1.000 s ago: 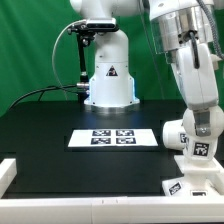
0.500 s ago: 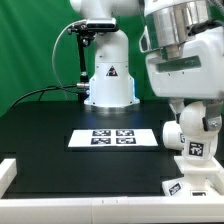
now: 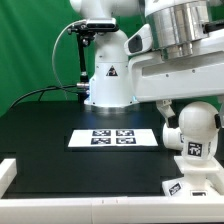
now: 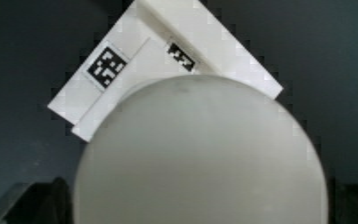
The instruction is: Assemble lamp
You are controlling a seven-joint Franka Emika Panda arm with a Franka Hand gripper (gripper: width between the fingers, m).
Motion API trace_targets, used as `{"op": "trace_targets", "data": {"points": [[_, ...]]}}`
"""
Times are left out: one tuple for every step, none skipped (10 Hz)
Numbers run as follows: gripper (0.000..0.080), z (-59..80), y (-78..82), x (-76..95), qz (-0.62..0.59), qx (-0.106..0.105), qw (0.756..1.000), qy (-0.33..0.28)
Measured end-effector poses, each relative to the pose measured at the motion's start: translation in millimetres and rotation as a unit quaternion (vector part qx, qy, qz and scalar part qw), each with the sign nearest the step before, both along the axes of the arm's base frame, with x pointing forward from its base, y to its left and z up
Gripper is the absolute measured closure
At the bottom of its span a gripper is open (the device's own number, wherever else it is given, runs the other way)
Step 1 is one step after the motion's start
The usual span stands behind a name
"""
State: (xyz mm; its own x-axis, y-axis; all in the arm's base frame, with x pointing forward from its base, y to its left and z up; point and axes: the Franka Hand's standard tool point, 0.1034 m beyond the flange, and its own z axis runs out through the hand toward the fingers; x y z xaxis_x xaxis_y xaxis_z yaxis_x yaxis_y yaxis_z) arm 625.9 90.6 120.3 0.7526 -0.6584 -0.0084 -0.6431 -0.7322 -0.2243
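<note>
The lamp's round white bulb (image 3: 196, 126) stands upright with its tagged neck (image 3: 193, 149) in the boxy white base (image 3: 196, 178) at the exterior view's right front. My gripper (image 3: 195, 106) comes down on the bulb from above, in plain view under the arm. In the wrist view the bulb (image 4: 194, 150) fills the picture, with the tagged base (image 4: 149, 60) beyond it. My gripper (image 4: 194, 208) has a dark finger (image 4: 44, 200) on each side, close against the bulb. The shade is partly hidden behind the bulb.
The marker board (image 3: 113, 138) lies flat in the middle of the black table. The arm's white pedestal (image 3: 108, 85) stands behind it before a green backdrop. A white rail (image 3: 80, 178) runs along the table's front edge.
The arm's upper links have swung and turned over the bulb, now filling the upper right of the exterior view. More of the bulb shows. Bulb and base stay in place.
</note>
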Motion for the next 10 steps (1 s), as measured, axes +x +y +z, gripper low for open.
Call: {"op": "trace_targets", "data": {"points": [[0.0101, 0.7, 1.3, -0.5, 0.101, -0.031, 0.994, 0.002], [0.0101, -3.1, -1.3, 0.6, 0.215, -0.050, 0.975, 0.001], [0.0101, -7.4, -4.6, 0.2, 0.250, -0.051, 0.967, 0.004], [0.0130, -6.1, -3.9, 1.2, 0.247, -0.051, 0.968, 0.001], [0.0230, -6.3, -3.7, 1.1, 0.228, -0.050, 0.972, 0.005], [0.0229, -6.3, -3.8, 1.1, 0.219, -0.049, 0.974, 0.006], [0.0229, -6.4, -4.0, 1.0, 0.204, -0.047, 0.978, 0.009], [0.0229, -6.8, -3.9, 1.2, 0.155, -0.042, 0.987, 0.016], [0.0229, -6.6, -4.3, 2.6, 0.088, -0.036, 0.995, 0.023], [0.0229, -6.5, -4.6, 3.9, 0.031, -0.031, 0.999, 0.027]]}}
